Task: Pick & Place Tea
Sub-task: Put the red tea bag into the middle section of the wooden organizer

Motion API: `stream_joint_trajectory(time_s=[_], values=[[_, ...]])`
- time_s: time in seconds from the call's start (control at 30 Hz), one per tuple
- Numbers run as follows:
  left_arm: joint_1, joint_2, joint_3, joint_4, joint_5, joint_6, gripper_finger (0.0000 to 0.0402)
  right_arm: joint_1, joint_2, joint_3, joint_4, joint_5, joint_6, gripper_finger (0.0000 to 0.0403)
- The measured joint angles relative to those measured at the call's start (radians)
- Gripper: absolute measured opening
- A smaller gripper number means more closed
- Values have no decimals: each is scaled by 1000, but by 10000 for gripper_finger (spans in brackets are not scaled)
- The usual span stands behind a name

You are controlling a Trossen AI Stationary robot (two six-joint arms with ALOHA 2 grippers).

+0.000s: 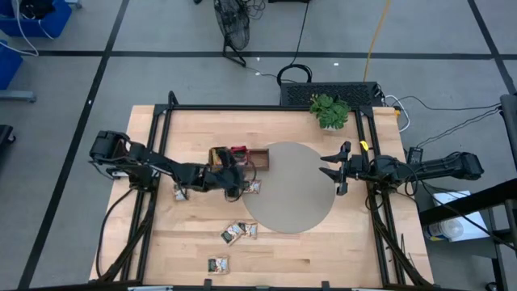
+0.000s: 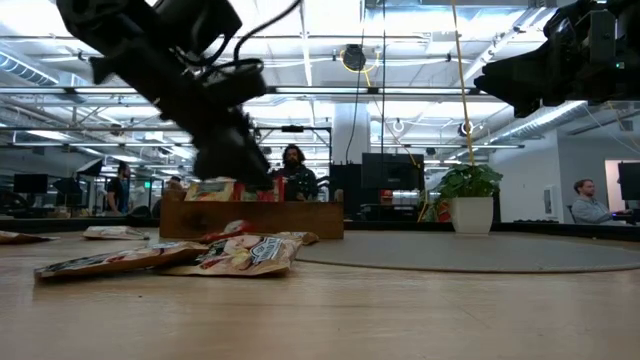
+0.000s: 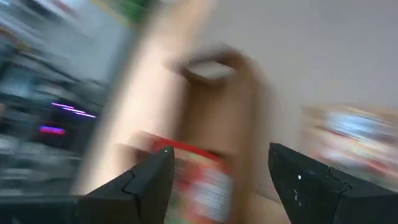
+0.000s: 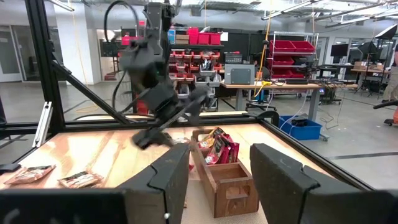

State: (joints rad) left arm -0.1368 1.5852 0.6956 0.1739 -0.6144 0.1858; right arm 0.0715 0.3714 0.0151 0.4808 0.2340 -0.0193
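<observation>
The long brown wooden tray point(image 1: 257, 158) lies at the round grey mat's point(image 1: 291, 198) left edge, with red tea sachets point(image 1: 239, 150) in its left end. More sachets lie flat on the table point(image 1: 179, 192) point(image 1: 253, 187) point(image 1: 239, 232) point(image 1: 217, 263). My left gripper point(image 1: 232, 174) hovers at the near side of the tray's middle. In the left wrist view it is open point(image 3: 217, 180), and the tray point(image 3: 217, 99) and red sachets show blurred beyond it. My right gripper point(image 1: 327, 168) is open over the mat's right edge and faces the tray point(image 4: 227, 186).
A small potted plant point(image 1: 329, 110) stands at the table's far edge, right of centre. Black frame rails run along the table's left and right sides. In the low view sachets point(image 2: 245, 252) lie near the camera. People point(image 2: 292, 170) are in the room behind.
</observation>
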Motion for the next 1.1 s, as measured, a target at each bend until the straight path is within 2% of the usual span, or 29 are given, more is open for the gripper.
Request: stream_joint_trajectory(time_s=[0.13, 0.23, 0.33, 0.5, 0.77, 1.1], values=[[-39, 0, 0, -184, 208, -238, 257, 0, 0, 0, 0, 0, 0, 155], [-84, 0, 0, -296, 277, -379, 257, 0, 0, 0, 0, 0, 0, 155], [-117, 0, 0, -332, 271, -486, 257, 0, 0, 0, 0, 0, 0, 155], [-125, 48, 0, -327, 211, -546, 257, 0, 0, 0, 0, 0, 0, 155], [-111, 213, 7, -126, 226, -567, 257, 0, 1, 0, 3, 0, 0, 155], [-121, 208, 4, -128, 280, -636, 250, 0, 0, 0, 1, 0, 0, 155]])
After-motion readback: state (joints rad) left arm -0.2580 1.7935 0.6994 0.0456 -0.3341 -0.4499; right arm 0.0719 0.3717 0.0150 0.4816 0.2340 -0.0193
